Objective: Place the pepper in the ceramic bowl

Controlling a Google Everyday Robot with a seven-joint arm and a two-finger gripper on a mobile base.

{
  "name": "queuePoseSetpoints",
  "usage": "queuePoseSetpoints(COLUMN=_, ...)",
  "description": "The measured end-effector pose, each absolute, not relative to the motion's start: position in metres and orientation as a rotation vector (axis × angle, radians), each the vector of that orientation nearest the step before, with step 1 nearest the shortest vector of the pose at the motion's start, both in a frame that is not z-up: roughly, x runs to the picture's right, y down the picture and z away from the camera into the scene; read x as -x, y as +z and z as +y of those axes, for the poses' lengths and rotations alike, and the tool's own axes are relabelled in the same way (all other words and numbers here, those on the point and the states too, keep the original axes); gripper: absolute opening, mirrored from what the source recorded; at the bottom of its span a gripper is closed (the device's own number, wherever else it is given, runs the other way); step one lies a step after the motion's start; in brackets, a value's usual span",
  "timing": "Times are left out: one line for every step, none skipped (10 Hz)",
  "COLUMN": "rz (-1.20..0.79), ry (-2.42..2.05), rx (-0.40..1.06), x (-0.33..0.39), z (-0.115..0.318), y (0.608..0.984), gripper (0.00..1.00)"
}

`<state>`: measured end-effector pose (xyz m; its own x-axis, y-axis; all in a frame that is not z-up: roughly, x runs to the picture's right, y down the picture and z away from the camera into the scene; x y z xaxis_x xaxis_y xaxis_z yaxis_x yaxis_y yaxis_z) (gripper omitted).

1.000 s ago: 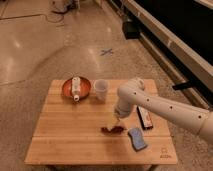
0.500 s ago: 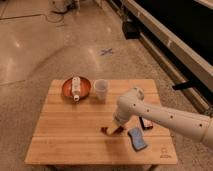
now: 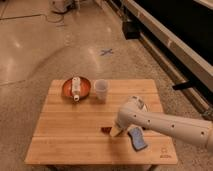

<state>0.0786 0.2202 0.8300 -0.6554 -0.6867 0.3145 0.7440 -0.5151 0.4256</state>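
Pepper [image 3: 105, 129]: lies on the wooden surface [image 3: 65, 142]
Pincer [image 3: 115, 132]: just beside it, cannot tell if clenched
Ceramic bowl [image 3: 85, 90]: well apart, at back

Your robot's arm [image 3: 167, 124] showed off-white all over: one smooth, tubular link widening into a rounded joint housing. Its gripper [image 3: 114, 133], the same pale shade, tapered down from that housing and sat low over the wooden table [image 3: 70, 142], right of centre.
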Motion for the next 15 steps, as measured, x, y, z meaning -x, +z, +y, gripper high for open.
queuePoseSetpoints(rz=-0.671, ry=-2.186, rx=0.141, x=-0.079, z=0.223, y=0.83, gripper=0.46)
queuePoseSetpoints(rz=-0.661, ry=-2.183, rx=0.147, x=-0.079, z=0.226, y=0.83, gripper=0.35)
queuePoseSetpoints(rz=-0.656, ry=-2.178, rx=0.159, x=-0.079, z=0.227, y=0.828, gripper=0.24)
queuePoseSetpoints(rz=-0.656, ry=-2.171, rx=0.177, x=-0.079, z=0.226, y=0.825, gripper=0.14)
queuePoseSetpoints(rz=-0.657, ry=-2.163, rx=0.183, x=-0.076, z=0.221, y=0.821, gripper=0.05)
queuePoseSetpoints(rz=-0.66, ry=-2.158, rx=0.185, x=-0.071, z=0.212, y=0.816, gripper=0.0)
queuePoseSetpoints(rz=-0.665, ry=-2.155, rx=0.182, x=-0.064, z=0.201, y=0.811, gripper=0.0)
queuePoseSetpoints(rz=-0.666, ry=-2.16, rx=0.174, x=-0.058, z=0.191, y=0.809, gripper=0.0)
queuePoseSetpoints(rz=-0.667, ry=-2.172, rx=0.16, x=-0.048, z=0.175, y=0.806, gripper=0.0)
queuePoseSetpoints(rz=-0.667, ry=-2.185, rx=0.148, x=-0.04, z=0.164, y=0.805, gripper=0.0)
queuePoseSetpoints(rz=-0.665, ry=-2.197, rx=0.135, x=-0.033, z=0.155, y=0.803, gripper=0.0)
queuePoseSetpoints(rz=-0.664, ry=-2.215, rx=0.115, x=-0.022, z=0.142, y=0.8, gripper=0.0)
queuePoseSetpoints(rz=-0.661, ry=-2.231, rx=0.096, x=-0.013, z=0.133, y=0.797, gripper=0.0)
queuePoseSetpoints(rz=-0.657, ry=-2.246, rx=0.076, x=-0.003, z=0.123, y=0.794, gripper=0.0)
queuePoseSetpoints(rz=-0.654, ry=-2.257, rx=0.055, x=0.008, z=0.113, y=0.791, gripper=0.0)
